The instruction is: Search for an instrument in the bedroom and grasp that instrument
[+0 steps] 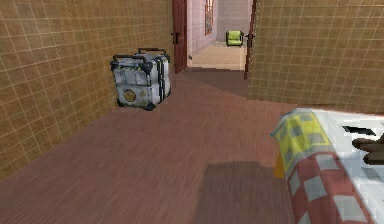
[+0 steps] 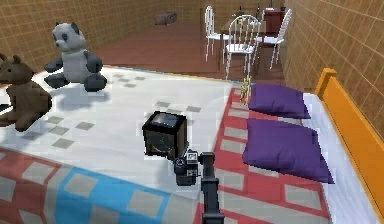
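While the arm [image 2: 211,195] rises from the bottom edge of the arm side view, just right of centre, the first risk sits right at its tip. A black box [image 2: 163,132] stands on the bed's quilt [image 2: 100,150] directly above and left of the gripper [image 2: 183,166]. That's trouble, folks: any reach outward from here could shove the box, or end in a grasp on the wrong thing altogether.

Farther up the frame, right of centre, a slim golden object [image 2: 243,88] lies beside the upper purple pillow [image 2: 277,99]. By shape and colour it looks the likeliest candidate for the instrument, though it is too small to name for sure. It's thin and close against soft bedding, so a slightly off approach could nudge it under the pillow or push it along the quilt. The panda [image 2: 75,60] at upper left is well apart and looks like no threat. In the forward view, a trunk [image 1: 140,80] stands by the wall at left of centre, well off from the bed.

Now the gripper itself: its dark body shows low in the frame, just below the box. Whether its fingers are apart or together, I cannot tell. With the box right behind its far end, I cannot tell whether it holds or touches anything either.
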### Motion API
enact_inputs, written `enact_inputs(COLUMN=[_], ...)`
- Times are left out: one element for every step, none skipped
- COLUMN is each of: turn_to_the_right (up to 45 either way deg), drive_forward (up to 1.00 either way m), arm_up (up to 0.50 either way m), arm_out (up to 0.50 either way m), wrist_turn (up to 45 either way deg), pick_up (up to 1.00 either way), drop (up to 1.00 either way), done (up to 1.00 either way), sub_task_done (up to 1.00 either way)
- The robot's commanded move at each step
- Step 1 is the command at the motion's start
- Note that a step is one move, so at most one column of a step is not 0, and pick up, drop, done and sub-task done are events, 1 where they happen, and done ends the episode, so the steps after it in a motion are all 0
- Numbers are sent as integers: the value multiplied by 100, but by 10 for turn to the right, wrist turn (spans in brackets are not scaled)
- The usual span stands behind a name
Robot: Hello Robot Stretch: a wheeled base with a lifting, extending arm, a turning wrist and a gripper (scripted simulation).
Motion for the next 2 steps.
enact_inputs(turn_to_the_right=[0,0], drive_forward=[0,0], arm_up=[10,0], arm_out=[0,0], wrist_turn=[0,0], pick_up=[0,0], drop=[0,0], done=[0,100], sub_task_done=[0,0])
